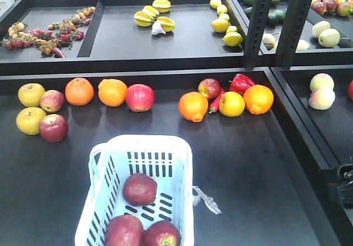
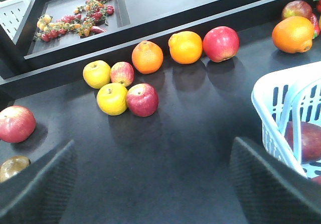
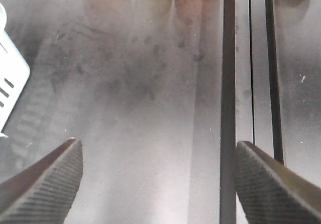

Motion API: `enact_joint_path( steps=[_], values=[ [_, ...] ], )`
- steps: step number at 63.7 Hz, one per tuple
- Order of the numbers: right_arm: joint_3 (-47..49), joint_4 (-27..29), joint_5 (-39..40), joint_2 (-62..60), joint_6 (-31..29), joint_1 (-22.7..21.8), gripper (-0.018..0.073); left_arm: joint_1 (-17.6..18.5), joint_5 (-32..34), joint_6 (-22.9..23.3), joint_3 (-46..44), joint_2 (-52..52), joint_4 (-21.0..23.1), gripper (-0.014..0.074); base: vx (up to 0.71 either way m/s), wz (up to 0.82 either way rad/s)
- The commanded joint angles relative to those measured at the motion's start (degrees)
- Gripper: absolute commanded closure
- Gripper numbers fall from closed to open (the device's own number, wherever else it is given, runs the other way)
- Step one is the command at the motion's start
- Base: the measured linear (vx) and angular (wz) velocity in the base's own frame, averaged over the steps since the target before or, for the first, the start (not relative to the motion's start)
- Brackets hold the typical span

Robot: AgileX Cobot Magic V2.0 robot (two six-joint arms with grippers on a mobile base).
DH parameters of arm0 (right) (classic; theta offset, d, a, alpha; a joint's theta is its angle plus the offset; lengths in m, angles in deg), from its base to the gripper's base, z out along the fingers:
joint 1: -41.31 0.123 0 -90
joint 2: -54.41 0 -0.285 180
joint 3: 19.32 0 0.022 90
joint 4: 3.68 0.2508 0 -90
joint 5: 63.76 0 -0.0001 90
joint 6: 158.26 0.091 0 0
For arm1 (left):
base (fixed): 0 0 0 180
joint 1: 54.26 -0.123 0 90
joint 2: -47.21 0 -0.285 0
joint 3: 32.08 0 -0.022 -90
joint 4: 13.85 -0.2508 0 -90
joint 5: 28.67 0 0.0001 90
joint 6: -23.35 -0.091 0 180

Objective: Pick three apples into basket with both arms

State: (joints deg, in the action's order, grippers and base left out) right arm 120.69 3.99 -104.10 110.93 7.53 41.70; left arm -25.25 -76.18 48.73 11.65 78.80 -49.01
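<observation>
Three dark red apples lie inside the pale blue-white basket [image 1: 144, 143] at the front: one [image 1: 139, 188] in the middle, two [image 1: 124, 230] [image 1: 161, 235] at the near end. In the left wrist view my left gripper [image 2: 155, 184] hangs open over bare black shelf, left of the basket [image 2: 281, 96], where one apple [image 2: 307, 141] shows through the slots. My right gripper [image 3: 158, 184] is open too, over bare shelf to the right of the basket's corner [image 3: 12, 78]. Nothing is between either pair of fingers.
Along the back of the shelf lie oranges [image 1: 79, 91], yellow apples [image 1: 31, 94], red apples [image 1: 140, 97] and a red pepper [image 1: 241, 83]. A raised divider [image 3: 228, 108] bounds the shelf on the right. A black arm part [image 1: 343, 184] sits at the right edge.
</observation>
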Motion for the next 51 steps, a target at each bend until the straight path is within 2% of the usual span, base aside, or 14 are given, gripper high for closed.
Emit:
enact_joint_path(
  steps=[1, 18, 29, 35, 42, 51],
  values=[
    [1.5, -0.2, 3.6, -0.5, 0.0, -0.4, -0.0022, 0.1, 2.9, 0.7, -1.3, 0.5, -1.7, 0.0011, 0.00, 0.00],
    [1.5, -0.2, 3.6, -0.5, 0.0, -0.4, -0.0001, 0.1, 3.1, 0.7, -1.3, 0.5, -1.7, 0.0011, 0.00, 0.00],
    [1.5, -0.2, 4.0, -0.5, 0.0, -0.4, 0.0069, 0.1, 3.1, 0.7, -1.3, 0.5, -1.7, 0.0011, 0.00, 0.00],
    [1.5, -0.2, 4.1, -0.5, 0.0, -0.4, 0.0144, 0.1, 3.1, 0.7, -1.3, 0.5, -1.7, 0.0039, 0.00, 0.00],
    [1.5, -0.2, 4.2, -0.5, 0.0, -0.4, 0.0258, 0.1, 3.1, 0.7, -1.3, 0.5, -1.7, 0.0150, 0.00, 0.00],
    [1.5, -0.2, 4.2, -0.5, 0.0, -0.4, 0.0452, 0.1, 3.1, 0.7, -1.3, 0.5, -1.7, 0.0393, 0.00, 0.00]
  ],
)
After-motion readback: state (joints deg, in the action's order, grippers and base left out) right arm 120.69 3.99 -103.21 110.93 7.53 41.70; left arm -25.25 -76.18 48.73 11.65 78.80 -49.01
